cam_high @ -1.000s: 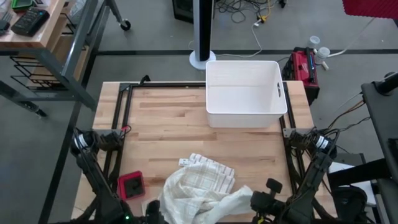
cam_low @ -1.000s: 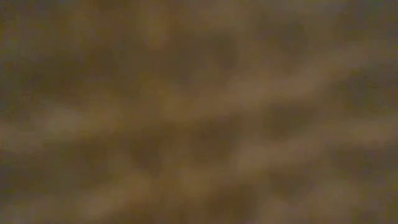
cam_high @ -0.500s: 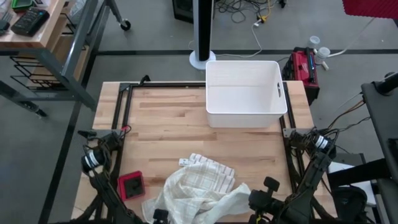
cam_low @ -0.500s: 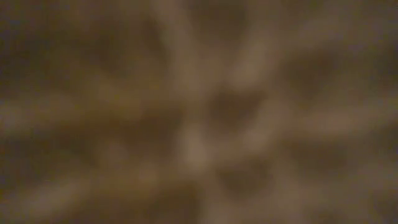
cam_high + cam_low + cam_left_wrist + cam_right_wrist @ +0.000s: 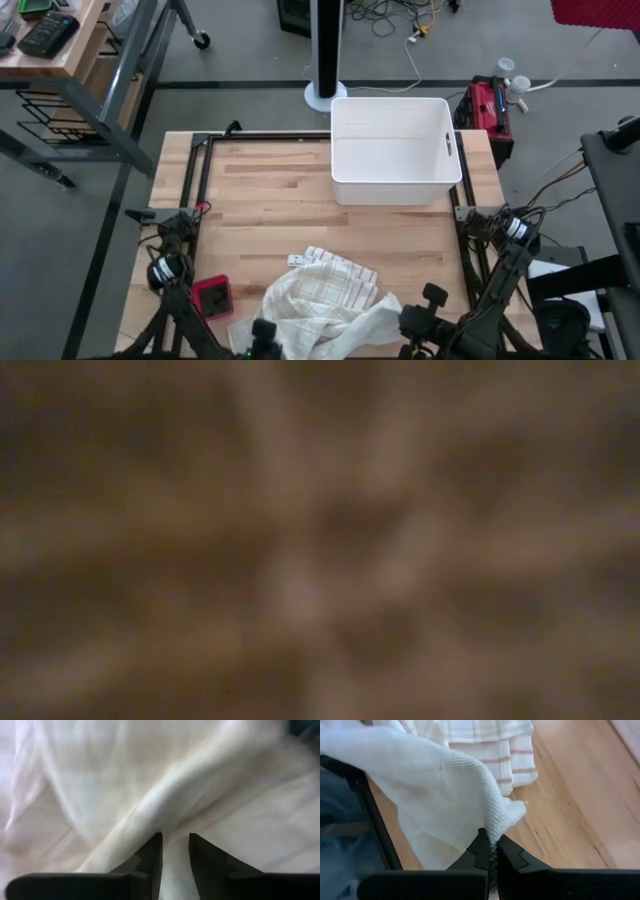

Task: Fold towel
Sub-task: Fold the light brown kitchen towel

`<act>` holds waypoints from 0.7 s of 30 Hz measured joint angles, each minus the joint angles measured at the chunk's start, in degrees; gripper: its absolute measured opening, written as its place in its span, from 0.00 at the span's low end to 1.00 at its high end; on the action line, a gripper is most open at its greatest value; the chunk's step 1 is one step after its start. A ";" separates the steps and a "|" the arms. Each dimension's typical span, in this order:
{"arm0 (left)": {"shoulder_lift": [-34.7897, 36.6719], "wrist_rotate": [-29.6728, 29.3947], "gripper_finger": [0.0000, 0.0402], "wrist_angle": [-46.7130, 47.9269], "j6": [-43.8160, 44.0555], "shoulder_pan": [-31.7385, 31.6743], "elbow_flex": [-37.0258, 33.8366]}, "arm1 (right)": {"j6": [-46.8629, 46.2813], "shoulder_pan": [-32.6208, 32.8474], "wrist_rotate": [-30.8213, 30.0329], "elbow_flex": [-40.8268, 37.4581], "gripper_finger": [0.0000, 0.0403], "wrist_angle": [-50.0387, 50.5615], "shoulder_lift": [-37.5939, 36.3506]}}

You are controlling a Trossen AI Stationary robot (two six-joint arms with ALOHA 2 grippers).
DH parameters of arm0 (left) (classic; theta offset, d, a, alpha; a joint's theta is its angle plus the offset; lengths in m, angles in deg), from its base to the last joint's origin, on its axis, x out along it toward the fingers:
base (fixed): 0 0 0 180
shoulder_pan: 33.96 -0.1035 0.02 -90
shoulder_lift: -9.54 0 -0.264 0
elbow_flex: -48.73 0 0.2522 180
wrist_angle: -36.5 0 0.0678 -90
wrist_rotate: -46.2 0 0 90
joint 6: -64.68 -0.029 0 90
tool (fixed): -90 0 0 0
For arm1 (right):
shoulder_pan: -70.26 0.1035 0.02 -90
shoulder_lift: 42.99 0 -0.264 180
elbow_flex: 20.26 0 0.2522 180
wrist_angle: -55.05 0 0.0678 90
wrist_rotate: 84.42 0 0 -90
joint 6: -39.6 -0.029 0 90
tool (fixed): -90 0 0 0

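Note:
The white towel with faint red stripes (image 5: 320, 298) lies crumpled at the table's near middle, with a flatter striped part (image 5: 345, 270) toward the far side. My left gripper (image 5: 262, 335) is down on its near left part. Its fingers (image 5: 152, 855) stand close together, with cloth in the narrow gap (image 5: 175, 842). My right gripper (image 5: 491, 847) is at the towel's near right (image 5: 405, 320), shut on a corner. The low view shows only a brown blur. My left gripper comes at the towel steeply from above and meets a raised fold (image 5: 150, 810) that runs up to its fingertips. Cloth fills the narrow gap between them. How many layers it has, I cannot tell. The towel lies on the table around it. My right gripper pinches the towel's corner (image 5: 502, 817) between its two fingertips, slanting down from the near right. The cloth rises from the table to the fingers as a slack sheet (image 5: 435, 775). The rest of the towel lies on the wood.
A white bin (image 5: 395, 150) stands at the far right of the table. A small red and black object (image 5: 212, 296) lies left of the towel, beside the left arm. Bare wood (image 5: 260, 200) lies between towel and bin.
My left arm has swung in and sunk, and its gripper has come down onto the towel's near left part. A flap of the towel has spread out toward the table's left near edge. The right gripper has kept its hold in place.

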 joint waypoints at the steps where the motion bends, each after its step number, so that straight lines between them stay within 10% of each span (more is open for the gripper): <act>1: 0.00 0.45 0.20 1.18 0.55 -0.46 -1.11 | 0.00 0.02 -0.68 0.00 0.00 -0.10 0.00; 21: 15.36 0.32 0.19 17.10 10.85 -10.08 -16.10 | -0.59 -0.74 -6.69 0.00 0.00 -0.83 0.00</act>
